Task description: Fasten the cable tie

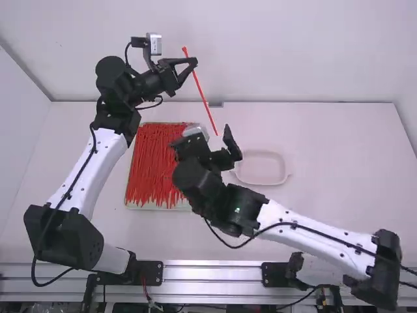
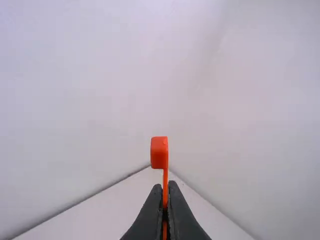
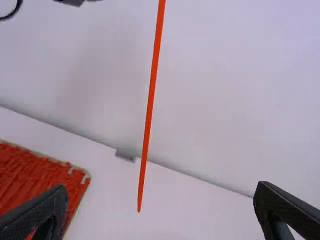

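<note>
At centre frame, the right pincer [image 1: 214, 140] gapes wide just under the tie [image 1: 202, 94]'s tail tip, probably ready to catch it. The tie slants to upper left, where the left pincer [image 1: 189, 65] clamps it below its head, above the pile [image 1: 153, 166] on the worktop [image 1: 326, 130].

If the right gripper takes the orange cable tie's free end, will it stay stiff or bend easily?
Probably fairly stiff: the cable tie runs straight from the left gripper, held only near its head. It looks thin and light, so a side push would likely flex it. Its narrow tip may slip from the right gripper.
</note>
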You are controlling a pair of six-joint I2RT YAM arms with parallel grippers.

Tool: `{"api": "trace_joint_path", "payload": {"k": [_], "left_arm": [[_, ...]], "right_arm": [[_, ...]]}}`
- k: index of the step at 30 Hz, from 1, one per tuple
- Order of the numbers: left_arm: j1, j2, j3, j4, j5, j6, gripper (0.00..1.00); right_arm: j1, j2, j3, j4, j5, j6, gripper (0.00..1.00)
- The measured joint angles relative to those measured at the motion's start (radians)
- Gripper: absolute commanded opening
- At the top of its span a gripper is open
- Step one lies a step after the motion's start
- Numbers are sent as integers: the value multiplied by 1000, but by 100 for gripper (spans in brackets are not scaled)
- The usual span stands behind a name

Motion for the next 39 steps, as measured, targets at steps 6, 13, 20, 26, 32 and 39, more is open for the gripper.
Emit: {"api": "trace_joint_path", "payload": {"k": [6, 13, 20, 26, 32, 39], "left_arm": [[0, 0, 0, 27, 91, 33, 2], [0, 0, 0, 23, 244, 108, 2], [0, 0, 0, 86, 385, 149, 2], [0, 0, 0, 90, 468, 154, 2], [0, 0, 0, 87, 544, 177, 2], [0, 0, 0, 67, 594, 208, 2]], "right_arm": [[-135, -127, 2, -108, -225, 1, 99], [-412, -224, 2, -198, -719, -1, 99], [-667, -249, 2, -201, -1231, -3, 99], [-842, -229, 2, -129, -1587, -2, 99], [-1011, -141, 2, 12, -1999, 22, 99], [-1097, -21, 3, 234, -2313, 114, 99]]}}
